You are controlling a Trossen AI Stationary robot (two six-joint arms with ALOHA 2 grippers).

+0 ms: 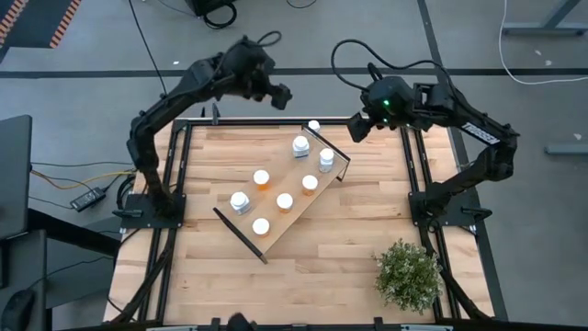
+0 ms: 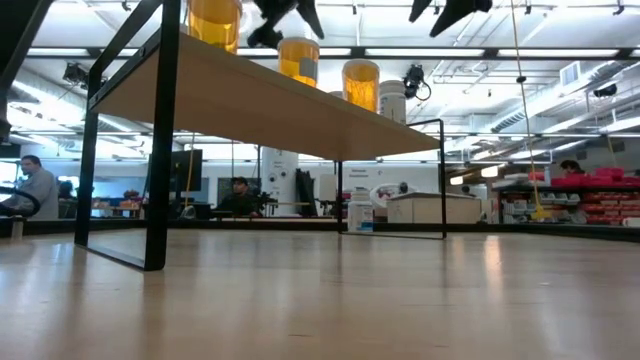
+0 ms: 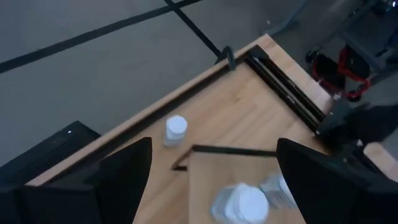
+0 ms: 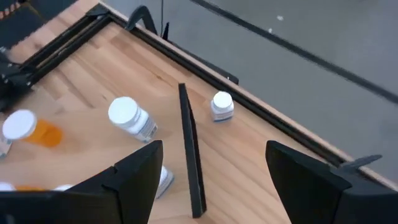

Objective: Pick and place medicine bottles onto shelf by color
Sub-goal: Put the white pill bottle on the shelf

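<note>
Overhead, the shelf (image 1: 283,190) lies diagonally across the middle of the slatted tabletop (image 1: 303,271), its far end toward the far right corner and its near end toward the near left side, with a thin dark panel at each end. Seven medicine bottles stand on the board. Two white-bodied bottles (image 1: 300,145) and (image 1: 326,158) sit at the far end, and a third white-bodied one (image 1: 240,201) stands by the board's left edge. Orange-bodied bottles (image 1: 262,178), (image 1: 310,184) and (image 1: 285,201) occupy the middle, and one more white-capped bottle (image 1: 261,225) stands near the near end; its body colour cannot be told from above. An eighth bottle, the lone white bottle (image 1: 314,126), stands on the tabletop itself just beyond the shelf's far end panel, close to the far edge.

A small potted plant (image 1: 408,274) sits at the near right corner, well apart from the shelf.

The left gripper (image 1: 283,95) hangs above the far edge left of centre, fingers spread apart and holding nothing. The right gripper (image 1: 356,129) hovers above the far edge just right of the lone white bottle, fingers likewise apart and empty.

From table height, people (image 2: 238,196) sit in the room behind the table.
</note>
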